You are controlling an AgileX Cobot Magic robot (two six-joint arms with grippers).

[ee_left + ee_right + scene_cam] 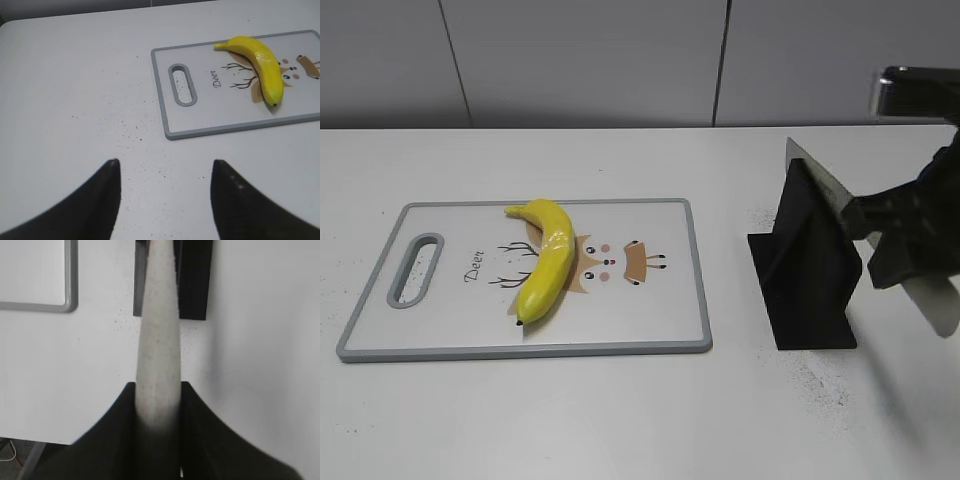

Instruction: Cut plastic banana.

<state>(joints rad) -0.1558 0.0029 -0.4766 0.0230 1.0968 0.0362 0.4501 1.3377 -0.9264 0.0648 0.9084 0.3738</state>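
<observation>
While the knife sits clamped in the right gripper, everything turns on how far to the left the banana lies.

Banana position: the plastic banana [546, 258] lies on the cutting board [670, 300], on its left-centre part over the printed deer, touching the board and nothing else.
Banana axis: its long axis runs from the stem end at the far left towards the dark tip nearer the front edge, curved, with a faint seam near the middle; a cut across it would run roughly left to right in the exterior view.
Direction from blade: the banana lies well to the left of the right gripper [158, 405], with the black knife stand [807, 270] in between.
Right gripper: its jaws are closed tight on the pale handle of the knife [820, 185], whose blade slants up to the left, at or just above the stand; I cannot tell whether it has cleared the slot.
Left gripper: the left gripper [165, 175] hangs with its jaws spread wide and nothing held, over bare table [75, 90], near the board's handle end.
Nearer arm: the left arm is closer to the banana, but the right carries the tool.
Next move, as I judge it: carry the blade leftward over the board, then turn it square to the seam.
</observation>
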